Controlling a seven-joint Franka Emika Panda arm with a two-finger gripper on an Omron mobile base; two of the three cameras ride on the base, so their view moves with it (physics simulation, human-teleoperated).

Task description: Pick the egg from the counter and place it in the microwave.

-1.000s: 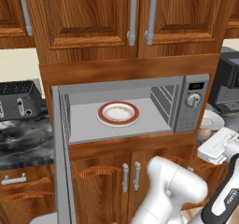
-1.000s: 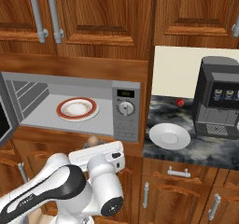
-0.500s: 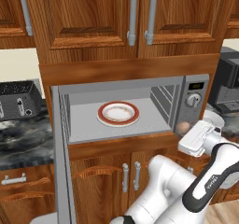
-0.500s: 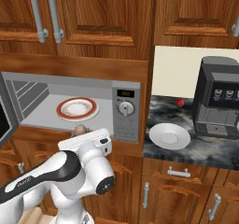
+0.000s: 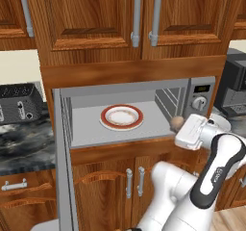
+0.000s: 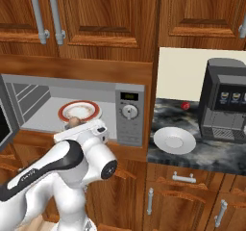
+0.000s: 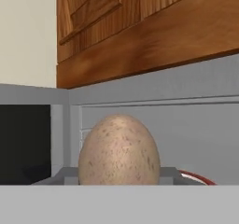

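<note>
The tan speckled egg (image 5: 177,123) is held at the front right corner of the open silver-grey microwave (image 5: 201,98), level with its floor. My gripper (image 5: 179,125) is shut on the egg. From the right base view the egg (image 6: 73,122) shows just above the white hand, in front of the microwave (image 6: 129,115) opening. In the hand view the egg (image 7: 119,150) stands upright in the middle, with the grey microwave interior behind it. The fingertips themselves are hidden.
A red-rimmed plate (image 5: 121,116) lies inside the microwave. Its door (image 5: 61,167) hangs open at the left. A black toaster (image 5: 19,102) stands on the left counter. A white plate (image 6: 174,139) and a black coffee machine (image 6: 226,100) stand on the dark counter (image 6: 216,152) at the right.
The arm has carried the egg left and upward, from beside the microwave's right front to the edge of its opening.
</note>
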